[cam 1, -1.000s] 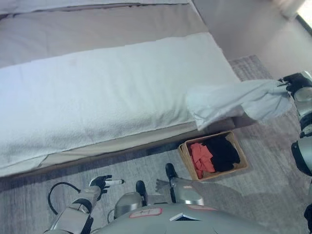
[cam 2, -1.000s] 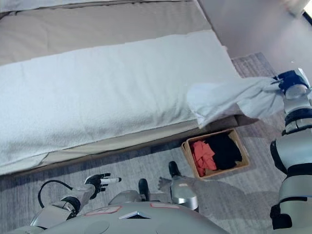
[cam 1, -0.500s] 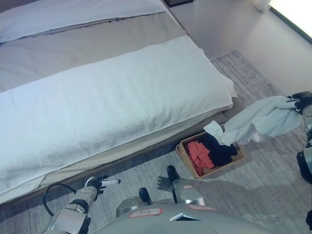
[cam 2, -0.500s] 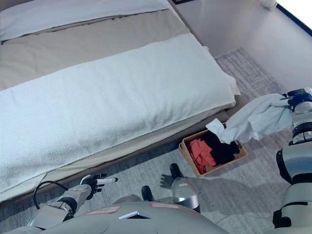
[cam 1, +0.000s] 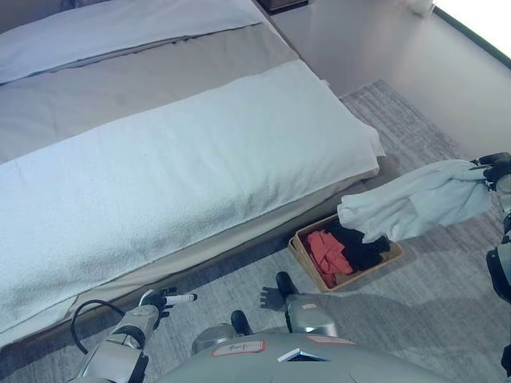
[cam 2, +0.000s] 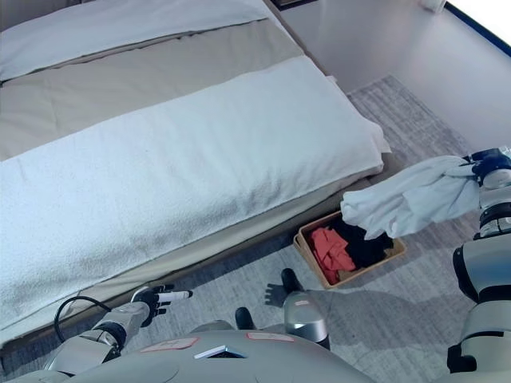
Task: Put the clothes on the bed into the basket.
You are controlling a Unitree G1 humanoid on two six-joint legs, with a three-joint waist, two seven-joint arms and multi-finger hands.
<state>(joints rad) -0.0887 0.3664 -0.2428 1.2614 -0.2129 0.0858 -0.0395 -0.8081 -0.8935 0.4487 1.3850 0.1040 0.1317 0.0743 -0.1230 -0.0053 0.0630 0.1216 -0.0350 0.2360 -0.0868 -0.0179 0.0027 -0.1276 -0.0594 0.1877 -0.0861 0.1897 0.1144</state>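
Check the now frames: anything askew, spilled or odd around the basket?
Nothing spilled. The basket sits flat on the rug beside the bed, red and black clothes inside. The only thing not settled is the white garment, held by the right hand and hanging above the basket.

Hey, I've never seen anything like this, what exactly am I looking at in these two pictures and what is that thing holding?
Both pictures come from one stereo camera on a humanoid robot's head, looking down, so they show the same scene from slightly different spots. The right hand grips a pale garment that hangs over a basket on the rug beside the bed. The basket already holds a red piece and a black piece. A white blanket covers the bed. The left hand is at about the height of the bed top, holding nothing.
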